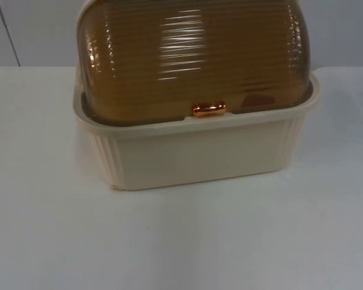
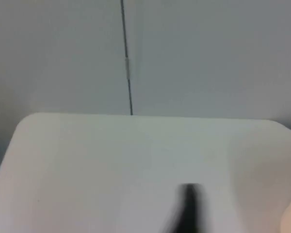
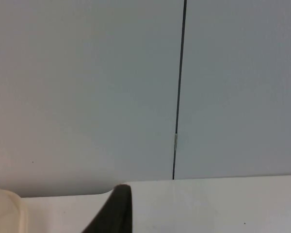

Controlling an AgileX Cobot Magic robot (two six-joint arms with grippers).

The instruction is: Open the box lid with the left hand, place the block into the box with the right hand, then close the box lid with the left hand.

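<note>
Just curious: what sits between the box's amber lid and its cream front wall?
In the top view, a small copper-coloured handle sits at the lid's lower edge, above the cream box wall.

The cream box (image 1: 193,154) with its amber ribbed lid (image 1: 193,54) shut blocks the surface's (image 1: 181,241) far middle; in front and on both sides lies bare room, seemingly free.

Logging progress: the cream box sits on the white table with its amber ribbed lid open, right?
Not quite. The top view shows the amber ribbed lid closed over the cream box, its copper handle down at the front rim. The box does sit on the white table.
</note>
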